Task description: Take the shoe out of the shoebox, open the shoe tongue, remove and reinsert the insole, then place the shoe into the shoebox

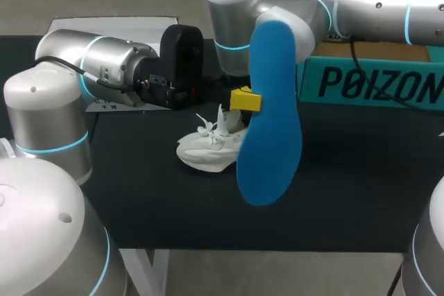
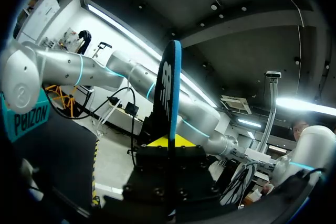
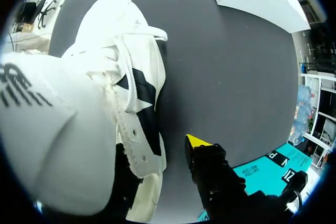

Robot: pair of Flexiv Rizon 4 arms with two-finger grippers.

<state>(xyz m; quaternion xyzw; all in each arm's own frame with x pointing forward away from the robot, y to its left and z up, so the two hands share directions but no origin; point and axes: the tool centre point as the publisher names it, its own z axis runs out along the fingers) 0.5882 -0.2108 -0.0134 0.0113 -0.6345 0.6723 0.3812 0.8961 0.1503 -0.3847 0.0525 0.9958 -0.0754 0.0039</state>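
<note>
A blue insole [image 1: 269,116] stands upright in the air over the black table, with my left gripper [image 1: 248,100] shut on its edge. In the left wrist view the insole [image 2: 169,93] rises edge-on from between the yellow tips [image 2: 168,141]. Below and behind it a white shoe [image 1: 207,150] lies on the table. My right arm bends down behind the insole, which hides its gripper in the head view. In the right wrist view the shoe [image 3: 94,98] is right at my right gripper [image 3: 160,153], open. One yellow fingertip [image 3: 197,141] stands just outside the shoe's side wall; the shoe hides the other.
The teal shoebox [image 1: 374,82] stands at the back right, off to the side of the right gripper [image 3: 273,169]. A white sheet or lid [image 1: 114,25] lies at the back left behind my left arm. The table's front edge [image 1: 263,249] runs across below the shoe.
</note>
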